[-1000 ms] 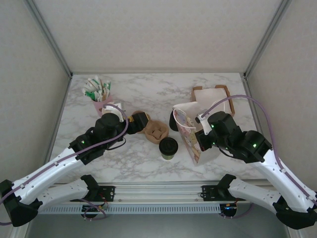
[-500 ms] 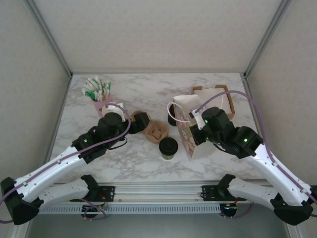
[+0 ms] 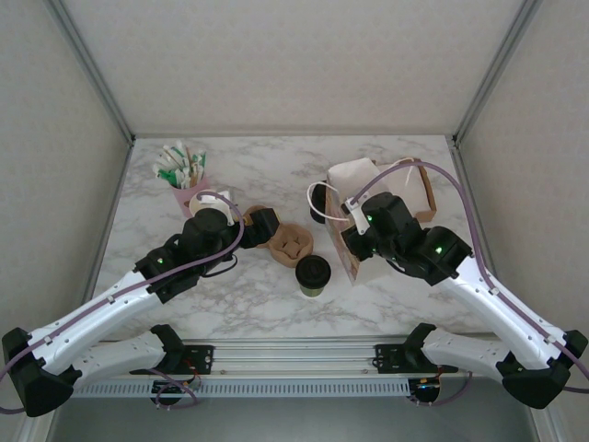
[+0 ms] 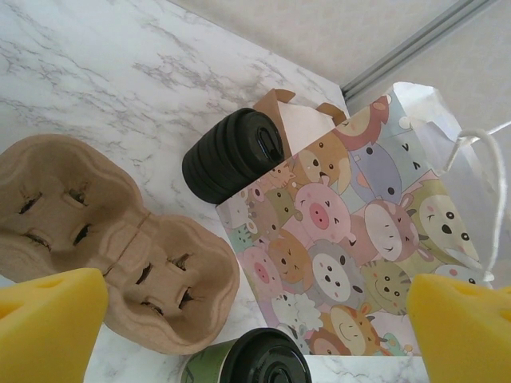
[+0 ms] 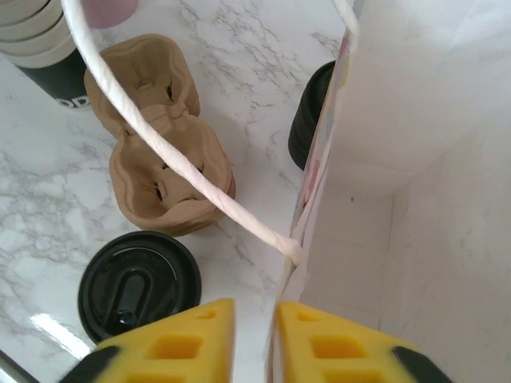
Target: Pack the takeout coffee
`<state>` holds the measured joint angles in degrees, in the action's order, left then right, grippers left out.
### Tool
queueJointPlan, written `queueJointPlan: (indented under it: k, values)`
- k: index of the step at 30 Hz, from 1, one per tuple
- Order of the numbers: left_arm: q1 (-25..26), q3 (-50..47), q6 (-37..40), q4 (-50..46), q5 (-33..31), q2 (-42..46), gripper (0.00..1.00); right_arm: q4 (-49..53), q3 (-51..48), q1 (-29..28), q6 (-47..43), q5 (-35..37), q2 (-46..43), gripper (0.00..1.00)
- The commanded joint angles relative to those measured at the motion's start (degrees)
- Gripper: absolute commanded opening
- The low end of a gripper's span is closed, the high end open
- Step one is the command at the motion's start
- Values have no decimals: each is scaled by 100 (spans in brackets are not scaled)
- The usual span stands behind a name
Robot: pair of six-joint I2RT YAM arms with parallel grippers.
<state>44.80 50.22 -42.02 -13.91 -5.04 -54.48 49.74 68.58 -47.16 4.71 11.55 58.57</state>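
Note:
The takeout coffee (image 3: 313, 274), a dark green cup with a black lid, stands at the front middle of the marble table. In the left wrist view the takeout coffee (image 4: 255, 359) sits low between the wide-open pads of my left gripper (image 4: 255, 323), untouched. My left gripper (image 3: 259, 226) hovers by the cup carrier. A cartoon-animal paper bag (image 3: 361, 180) stands upright, mouth up, just right of the cup. My right gripper (image 5: 254, 319) is at the bag's (image 5: 415, 159) near-left rim. Its pads stand slightly apart with the bag wall between them, against the right pad. The lid (image 5: 137, 286) lies just left of that.
A brown pulp cup carrier (image 3: 290, 244) lies left of the bag. A black squat cylinder (image 3: 318, 204) rests behind the bag's left corner. A stack of paper cups (image 5: 36, 36) and a pink holder of sachets (image 3: 184, 175) stand at back left; a cardboard tray (image 3: 421, 189) is behind the bag.
My right arm has swung left and stood the leaning bag upright, closer to the cup. Its pads have parted from a tight pinch. The left arm has barely moved.

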Motion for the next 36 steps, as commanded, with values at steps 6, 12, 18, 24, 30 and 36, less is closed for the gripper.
queueJointPlan:
  k: [6, 12, 18, 24, 30, 36]
  values:
    - [24, 115, -51, 11, -50, 243, 100, 971, 625, 30, 562, 63, -356, 57]
    - [29, 229, -196, -91, 71, 661, 100, 1533, 1274, 25, 818, -58, -531, 86]
    - [20, 466, -249, -504, 300, 974, 100, 1925, 2119, 27, 1064, -667, -284, 99]
    - [20, 407, -528, -1023, 22, 1426, 100, 1761, 2437, 25, 1669, -1015, -86, 99]
    - [25, -295, -1279, -1175, -518, 2288, 100, 1227, 2291, -120, 1715, -1756, 173, 99]
    - [20, -978, -1430, -1030, -667, 2749, 100, 1266, 2661, -755, 1361, -1223, 978, 99]
